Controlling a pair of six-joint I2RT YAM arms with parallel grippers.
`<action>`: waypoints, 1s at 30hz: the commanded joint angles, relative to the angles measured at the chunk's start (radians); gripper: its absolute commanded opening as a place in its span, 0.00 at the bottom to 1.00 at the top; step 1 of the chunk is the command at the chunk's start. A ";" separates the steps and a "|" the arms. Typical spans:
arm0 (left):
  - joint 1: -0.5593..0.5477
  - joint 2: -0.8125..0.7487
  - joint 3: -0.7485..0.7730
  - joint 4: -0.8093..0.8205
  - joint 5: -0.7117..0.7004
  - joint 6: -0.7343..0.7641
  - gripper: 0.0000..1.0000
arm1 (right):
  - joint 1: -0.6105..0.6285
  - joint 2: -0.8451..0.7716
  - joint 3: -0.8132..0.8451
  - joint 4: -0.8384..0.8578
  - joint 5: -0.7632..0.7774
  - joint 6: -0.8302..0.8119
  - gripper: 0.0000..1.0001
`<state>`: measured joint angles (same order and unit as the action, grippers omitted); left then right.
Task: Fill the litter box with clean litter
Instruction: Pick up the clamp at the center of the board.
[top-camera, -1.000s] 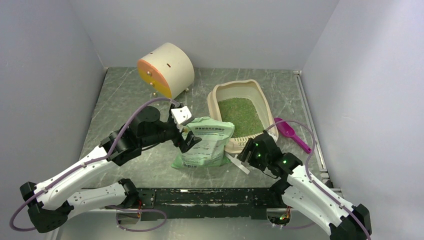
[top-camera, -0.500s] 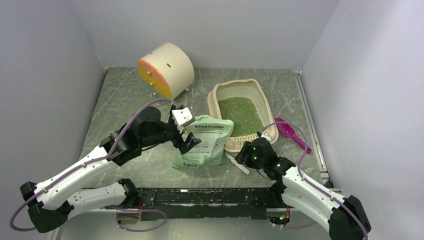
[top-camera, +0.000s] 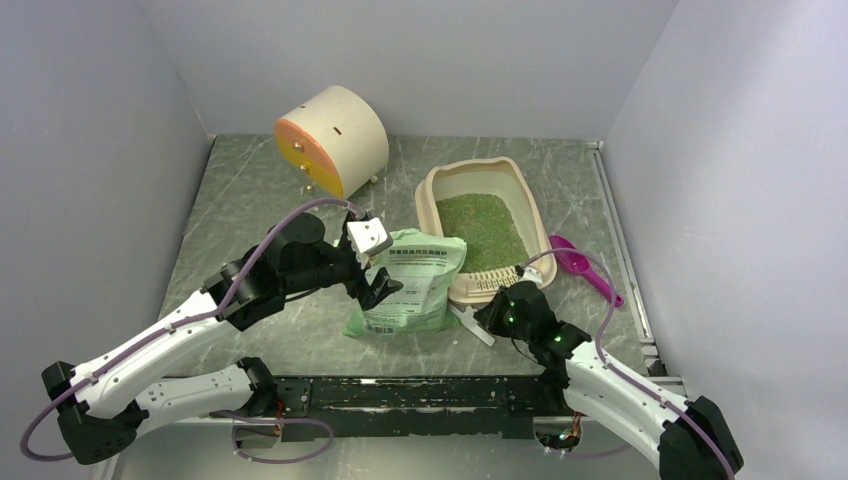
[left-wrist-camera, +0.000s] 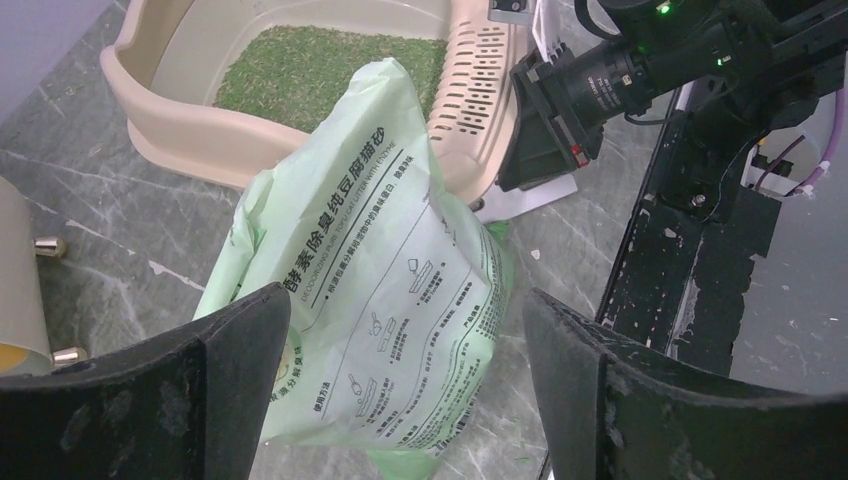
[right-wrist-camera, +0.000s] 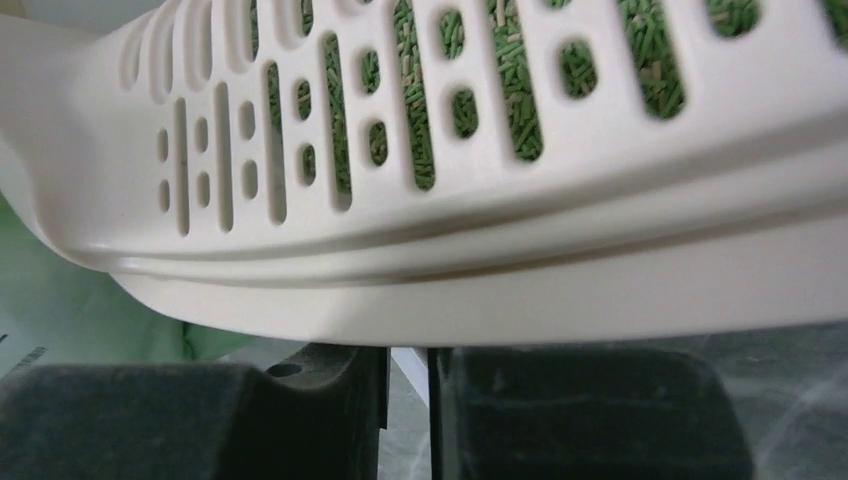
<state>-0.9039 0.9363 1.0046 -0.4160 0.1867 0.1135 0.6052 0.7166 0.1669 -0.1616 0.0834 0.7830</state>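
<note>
Change: right gripper (right-wrist-camera: 408, 395) just closes to a slit at 6 o'clock of box (top-camera: 475, 178), nothing visibly pinched. The left gripper (left-wrist-camera: 400, 320) is spread wide, facing bag (top-camera: 412, 285). Box holds litter (top-camera: 482, 230); fill looks done.

Beige litter box (top-camera: 432, 208), green clean litter (top-camera: 483, 230), light-green printed bag (top-camera: 410, 285), magenta scoop (top-camera: 572, 258)

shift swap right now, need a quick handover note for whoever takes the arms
Left gripper: open, fingers on either side of the litter bag, not gripping it.
Right gripper: shut to a thin slit, low at the litter box grille end; a grip can't be confirmed.
Magenta scoop lies on the table, right of the box.
Done: clean litter covers the box floor.
Left: probably a top-up from the bag.
</note>
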 joint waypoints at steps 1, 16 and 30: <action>0.007 0.004 0.022 -0.009 0.034 0.005 0.89 | -0.001 0.005 0.014 0.025 0.039 -0.016 0.07; 0.007 0.004 0.006 0.003 0.053 0.006 0.89 | 0.005 -0.162 0.223 -0.429 0.074 0.077 0.00; 0.007 0.039 0.046 0.037 0.057 -0.030 0.89 | 0.005 -0.246 0.516 -0.739 0.190 0.109 0.00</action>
<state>-0.9039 0.9749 1.0054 -0.4160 0.2226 0.1116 0.6117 0.4889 0.5407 -0.7856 0.1612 0.9123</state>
